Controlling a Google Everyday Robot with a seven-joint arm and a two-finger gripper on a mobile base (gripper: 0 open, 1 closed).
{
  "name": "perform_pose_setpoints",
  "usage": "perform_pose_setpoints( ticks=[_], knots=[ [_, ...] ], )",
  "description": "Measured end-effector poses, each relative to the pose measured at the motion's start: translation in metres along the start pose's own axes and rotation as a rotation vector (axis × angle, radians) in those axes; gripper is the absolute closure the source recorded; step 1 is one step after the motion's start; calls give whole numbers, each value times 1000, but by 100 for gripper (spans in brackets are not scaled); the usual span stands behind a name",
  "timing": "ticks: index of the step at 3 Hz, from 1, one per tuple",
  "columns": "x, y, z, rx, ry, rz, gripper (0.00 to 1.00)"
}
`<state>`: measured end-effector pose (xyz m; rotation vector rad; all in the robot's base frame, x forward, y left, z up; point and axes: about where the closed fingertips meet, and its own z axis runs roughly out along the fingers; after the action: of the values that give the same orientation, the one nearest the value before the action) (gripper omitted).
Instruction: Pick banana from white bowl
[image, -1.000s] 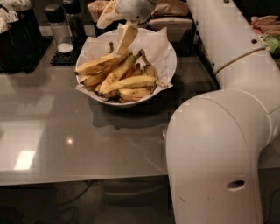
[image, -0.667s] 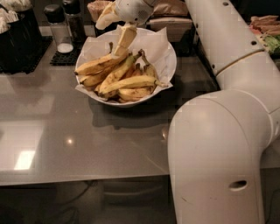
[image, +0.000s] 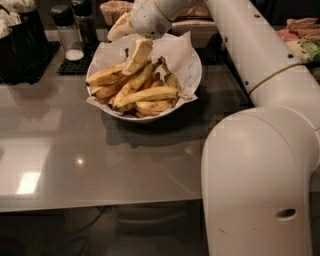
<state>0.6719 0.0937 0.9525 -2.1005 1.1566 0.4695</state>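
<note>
The white bowl (image: 192, 80), lined with crinkled white paper, stands on the grey table and holds several yellow bananas. A long, speckled banana (image: 134, 84) lies diagonally in the pile; another long one (image: 150, 94) lies across the front. My gripper (image: 129, 42) hangs over the bowl's back left part. It is open and holds nothing. One cream finger (image: 138, 55) reaches down to the top of the pile beside the diagonal banana; the other finger (image: 119, 29) is up at the left, clear of the fruit.
My white arm (image: 260, 165) fills the right foreground and reaches over the bowl's back edge. A black holder (image: 20, 45), a shaker (image: 67, 32) and a dark mat (image: 75, 65) stand at the back left. A basket (image: 116, 9) and food packets (image: 302, 42) are behind.
The gripper has come down and a little to the left, so its lower finger now reaches the top of the banana pile. The bananas and bowl have not moved.
</note>
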Motion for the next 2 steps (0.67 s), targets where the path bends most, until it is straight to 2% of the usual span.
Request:
perform_pose_setpoints(
  ticks=[2],
  knots=[
    [5, 23, 18, -30, -56, 73, 30]
  ],
)
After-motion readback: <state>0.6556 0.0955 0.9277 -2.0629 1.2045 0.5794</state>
